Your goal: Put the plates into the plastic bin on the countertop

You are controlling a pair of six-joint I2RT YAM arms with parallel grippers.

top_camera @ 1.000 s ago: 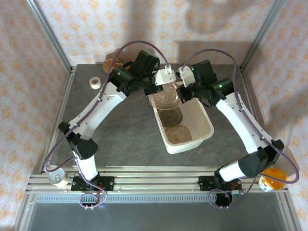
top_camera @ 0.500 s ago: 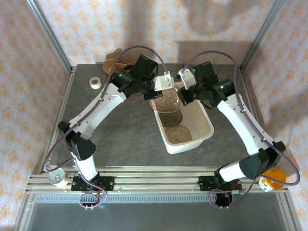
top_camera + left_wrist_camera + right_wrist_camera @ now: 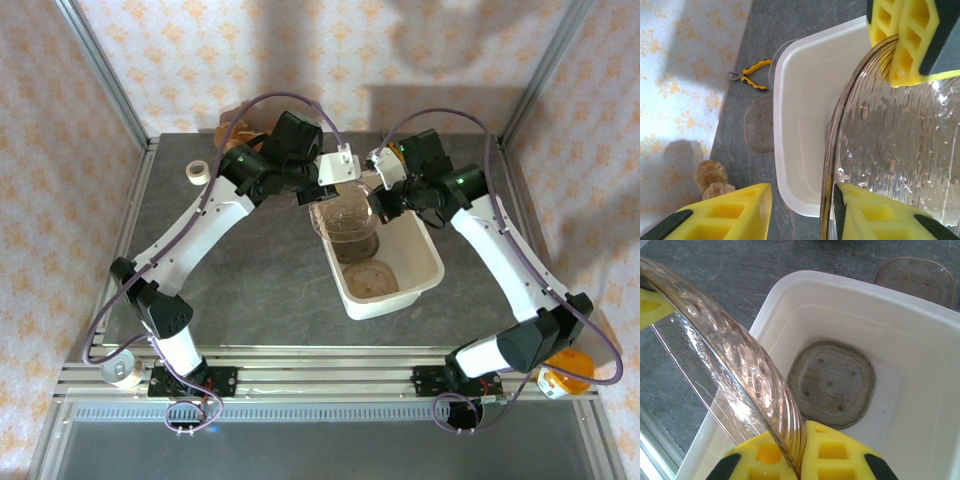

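Note:
A clear ribbed plate (image 3: 345, 215) hangs tilted over the far end of the white plastic bin (image 3: 425, 262). My right gripper (image 3: 802, 436) is shut on that plate's (image 3: 735, 352) rim. My left gripper (image 3: 802, 200) is open; the plate's (image 3: 890, 150) edge runs just beside its right finger (image 3: 875, 217), and the other finger stands well off it. The right gripper's yellow fingers (image 3: 910, 40) pinch the rim's top. Two plates (image 3: 372, 278) lie flat inside the bin (image 3: 920, 340). Another plate (image 3: 760, 125) rests on the countertop (image 3: 250, 270) beyond the bin (image 3: 805, 125).
Yellow-handled pliers (image 3: 751, 75) and a brown lump (image 3: 712, 180) lie by the back wall. A white tape roll (image 3: 198, 172) sits at the far left. A can (image 3: 125, 372) and an orange thing (image 3: 565, 370) stand near the front rails.
The left gripper has moved a little toward the front and its jaws have shifted. The plate sits slightly lower over the bin, still in the right gripper.

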